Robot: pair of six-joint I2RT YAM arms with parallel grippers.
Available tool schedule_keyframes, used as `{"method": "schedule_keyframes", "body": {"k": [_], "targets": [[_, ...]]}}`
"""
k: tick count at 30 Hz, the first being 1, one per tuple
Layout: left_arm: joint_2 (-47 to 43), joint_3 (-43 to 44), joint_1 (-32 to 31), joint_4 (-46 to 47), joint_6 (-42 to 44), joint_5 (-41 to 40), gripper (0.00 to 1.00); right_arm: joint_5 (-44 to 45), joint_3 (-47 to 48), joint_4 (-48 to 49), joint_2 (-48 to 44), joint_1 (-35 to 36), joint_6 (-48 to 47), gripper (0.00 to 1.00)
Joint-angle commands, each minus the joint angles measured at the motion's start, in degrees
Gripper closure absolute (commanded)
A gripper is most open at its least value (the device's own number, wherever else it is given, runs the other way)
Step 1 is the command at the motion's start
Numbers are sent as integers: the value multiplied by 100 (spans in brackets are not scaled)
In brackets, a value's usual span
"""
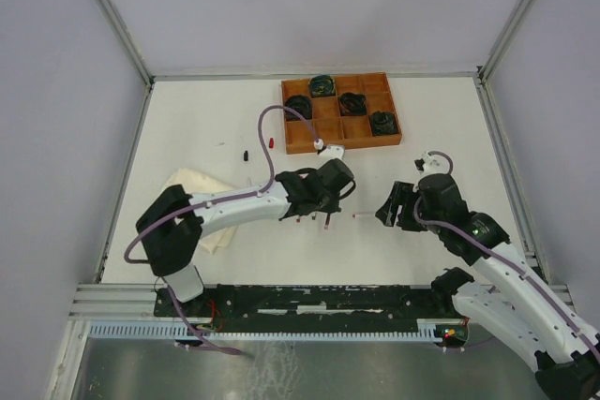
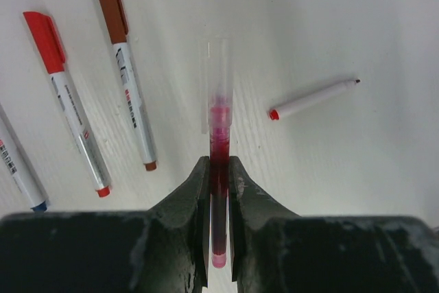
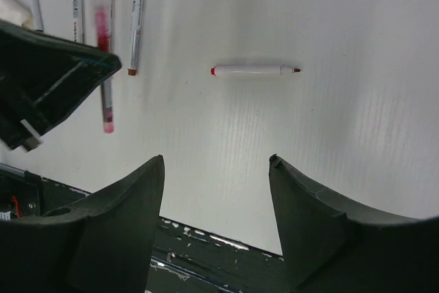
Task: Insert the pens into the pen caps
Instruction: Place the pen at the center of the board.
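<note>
Left wrist view first: your left gripper is clamped on a thin pink-and-white marker pen. The pen runs straight up the middle of the frame from between the fingers, and I can make out its see-through far end. To the upper left of it two capped pens lie flat on the white table, a white-barrelled pen with a red cap and a white-barrelled pen with a brown cap. They're side by side but not touching. A third white pen with a blue end pokes in at the left edge. At centre right an uncapped white pen with a red end lies on its own, well apart from the others.

Right wrist view: your right gripper is spread wide and holds nothing. The same uncapped pen sits above it in mid-frame.

Top external view (tiny stuff here): a small black cap and a small red cap lie near each other, upper left of centre, and clear of both grippers. There's a folded cream cloth at left, partly under the left arm. At top centre a brown wooden compartment tray holds dark coiled cable bundles.
</note>
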Motion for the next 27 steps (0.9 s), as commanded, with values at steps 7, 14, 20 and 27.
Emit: {"method": "schedule_keyframes", "body": {"k": [7, 14, 20, 27], "targets": [[1538, 1420, 59, -426, -453, -713, 97, -362, 142, -300, -500, -33, -62, 30], [2032, 1689, 163, -520, -405, -813, 97, -817, 161, -486, -685, -27, -80, 30], [2325, 1851, 299, -681, -503, -785, 93, -873, 203, -659, -759, -31, -205, 30], [2296, 1676, 320, -765, -725, -718, 73, -806, 320, -814, -642, -28, -293, 29]]}}
